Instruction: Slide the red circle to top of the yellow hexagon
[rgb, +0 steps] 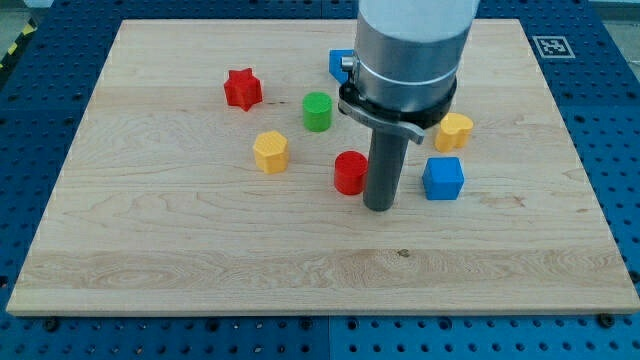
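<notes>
Tip (378, 207) sits nearest, touching red circle's (350, 172) right side; no gripper, nothing held. Circle looks light, rigid, likely slides easily and may roll off contact, so push through its centre. Yellow hexagon (270, 151) lies left, slightly farther, on tabletop (200, 250).

Pale wooden board (200, 240) with fine horizontal grain, lying flat on a blue perforated work surface (40, 120) dotted with regular rows of holes. Black-and-white square marker (552, 45) fixed at the board's top corner on the view's right. Strip of yellow-and-black hazard tape (15, 45) at the view's top left edge. Even, soft lighting, faint shadows.
</notes>
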